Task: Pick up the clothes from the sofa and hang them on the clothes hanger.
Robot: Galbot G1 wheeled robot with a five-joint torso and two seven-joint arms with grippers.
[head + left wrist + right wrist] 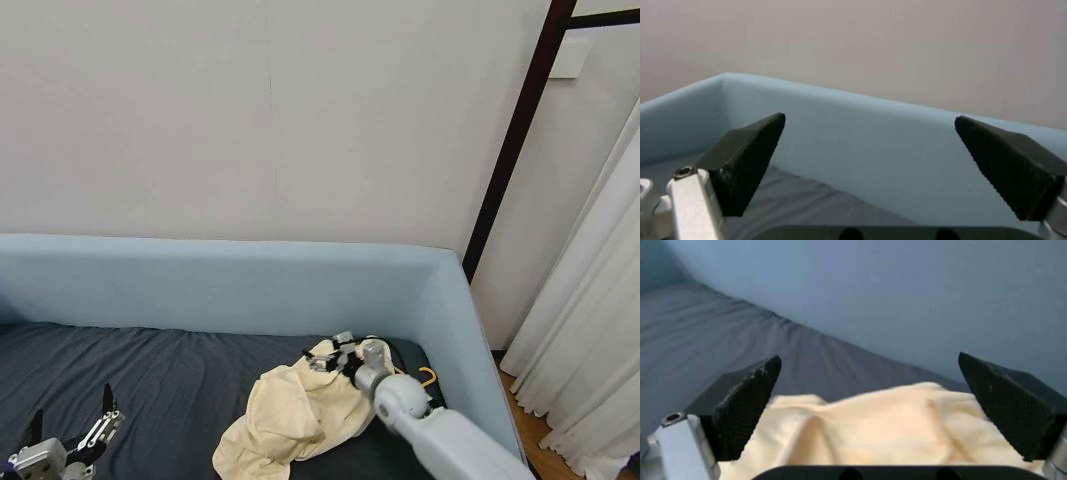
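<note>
Nearest the camera, at the lower left of the head view, the left gripper is held low over the dark seat of the sofa, well apart from the work. Its fingers are spread wide with nothing between them, and the blue sofa back is seen past them in the left wrist view. This arm is judged to be parked there so that the other arm's path is left free.

A little farther in, the right arm is stretched from the lower right toward the seat's right end, where the garment is found. Cream and crumpled, it is heaped on the seat close to the sofa's right side and is not yet lifted. The right gripper is placed at the heap's far edge. In the right wrist view its fingers are seen released and wide, with the garment lying just beneath the gap between them; nothing is gripped. The wide spread is judged to be meant for taking in a thick bunch of cloth once the jaws are closed.

Just beside that gripper an orange hook is seen against the sofa's inner side; whether it belongs to a hanger cannot be told.

Beyond the sofa back the pale wall is met. At the far right a dark pole with a crossbar at its top is seen, possibly the rack meant for the garment, and a white curtain is hung beside it
</note>
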